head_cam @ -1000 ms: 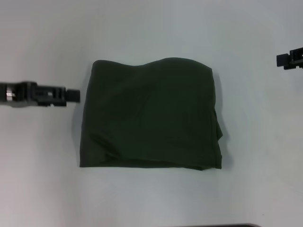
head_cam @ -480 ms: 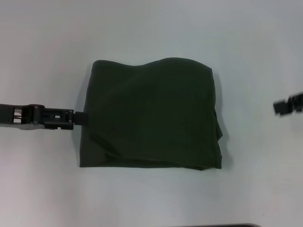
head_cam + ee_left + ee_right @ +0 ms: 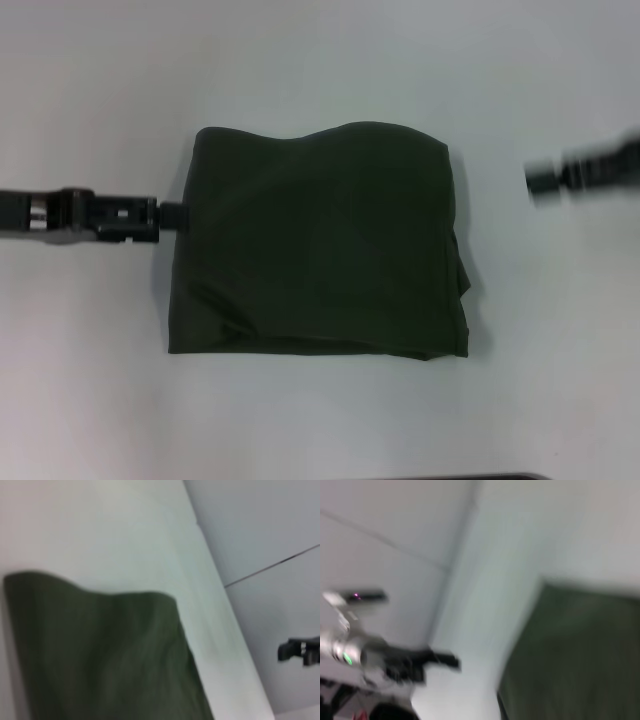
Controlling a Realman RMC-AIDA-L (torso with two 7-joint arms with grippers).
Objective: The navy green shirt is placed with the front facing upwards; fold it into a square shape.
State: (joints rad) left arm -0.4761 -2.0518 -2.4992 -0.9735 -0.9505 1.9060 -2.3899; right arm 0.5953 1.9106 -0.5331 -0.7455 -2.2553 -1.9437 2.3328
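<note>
The navy green shirt (image 3: 318, 242) lies folded into a rough square in the middle of the white table, plain dark cloth facing up, no lettering or collar showing. Its right edge is uneven, with a small flap sticking out low down. My left gripper (image 3: 174, 215) reaches in from the left, its open tip touching the shirt's left edge at mid-height. My right gripper (image 3: 545, 181) hovers blurred to the right of the shirt, a short gap from its upper right edge. The left wrist view shows the shirt (image 3: 100, 655) with the right gripper (image 3: 300, 651) beyond it.
The white table (image 3: 320, 70) surrounds the shirt on all sides. A dark strip (image 3: 460, 477) shows at the bottom edge of the head view. In the right wrist view the left arm (image 3: 395, 662) appears past the table's edge, with grey floor beyond.
My left gripper came in from the left until its tip met the shirt's left edge. My right gripper moved inward from the far right, toward the shirt. The shirt has not moved.
</note>
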